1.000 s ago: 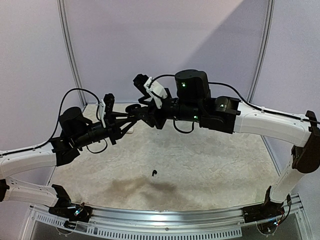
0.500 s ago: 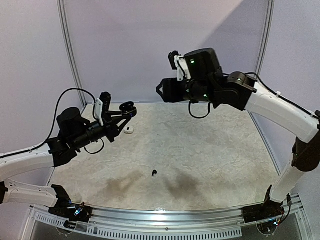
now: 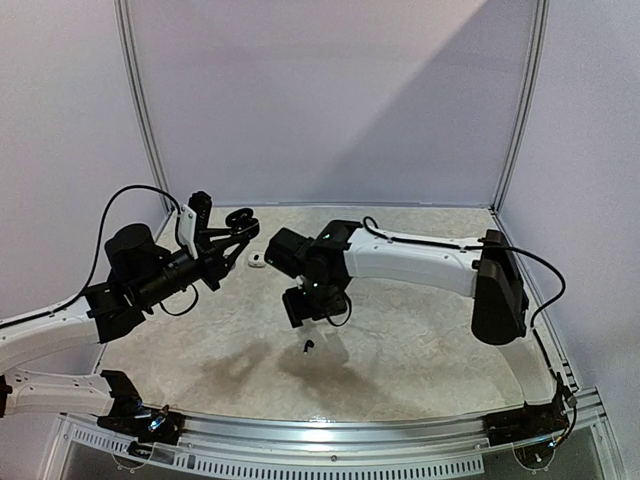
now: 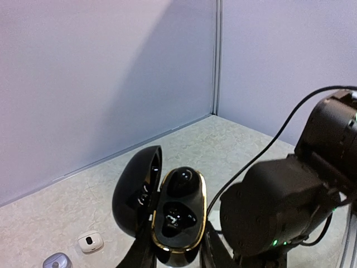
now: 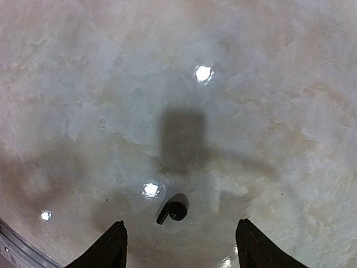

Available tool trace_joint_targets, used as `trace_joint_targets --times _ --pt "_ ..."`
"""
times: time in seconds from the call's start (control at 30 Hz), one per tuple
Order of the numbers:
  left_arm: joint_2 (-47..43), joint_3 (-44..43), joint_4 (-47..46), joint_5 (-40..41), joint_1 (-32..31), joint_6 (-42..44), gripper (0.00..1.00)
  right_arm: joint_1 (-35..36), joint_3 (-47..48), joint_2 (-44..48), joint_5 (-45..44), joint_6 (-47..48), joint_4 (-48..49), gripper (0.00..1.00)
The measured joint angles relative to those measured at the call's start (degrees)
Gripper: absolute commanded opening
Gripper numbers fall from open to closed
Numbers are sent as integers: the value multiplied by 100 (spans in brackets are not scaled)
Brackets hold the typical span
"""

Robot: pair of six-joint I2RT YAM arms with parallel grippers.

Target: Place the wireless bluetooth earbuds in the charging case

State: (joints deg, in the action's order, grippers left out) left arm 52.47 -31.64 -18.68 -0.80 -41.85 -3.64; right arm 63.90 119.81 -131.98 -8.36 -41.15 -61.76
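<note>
Top external view is showing a pale, mottled, stone-patterned counter [image 3: 440,330] boxed in by plain lilac walls [image 3: 330,100]. The left gripper [image 3: 226,236] is hovering near the far left corner, pinching a glossy black charging case [image 3: 237,219]. Below it a small white rounded object is lying on the counter. The right arm [image 3: 410,258], white-shelled with black joints, is folding back from the right edge, and the right gripper [image 3: 304,306] is pointing down just above a tiny black earbud [image 3: 308,346] lying midway along the near edge.

Left wrist view is showing the charging case [image 4: 178,215] gripped at its base between the two fingers [image 4: 139,258]. It is pebble-shaped with a gold rim, its domed lid [image 4: 136,190] is hinged open to the left, and its moulded wells are showing dark. Lower left, the white object [image 4: 90,241] and a silvery-grey one [image 4: 57,260] are resting near each other on the counter.

Right wrist view is looking straight down: the right gripper [image 5: 179,223] is spread wide, and the comma-shaped, shiny black earbud [image 5: 174,209] is lying between and just ahead of its fingertips, untouched, beside bright light reflections.
</note>
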Motion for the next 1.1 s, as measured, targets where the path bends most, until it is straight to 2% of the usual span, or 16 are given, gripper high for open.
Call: trace_joint_targets --times 0.23,0.47,1.1 --pt "-46 48 15 2 -15 68 0 114 122 -680 573 240 157 59" --pt "-44 57 13 -7 -31 87 0 136 190 -850 529 372 103 53" --pt "-39 68 11 -37 -33 175 0 197 -343 -560 105 656 -101 53"
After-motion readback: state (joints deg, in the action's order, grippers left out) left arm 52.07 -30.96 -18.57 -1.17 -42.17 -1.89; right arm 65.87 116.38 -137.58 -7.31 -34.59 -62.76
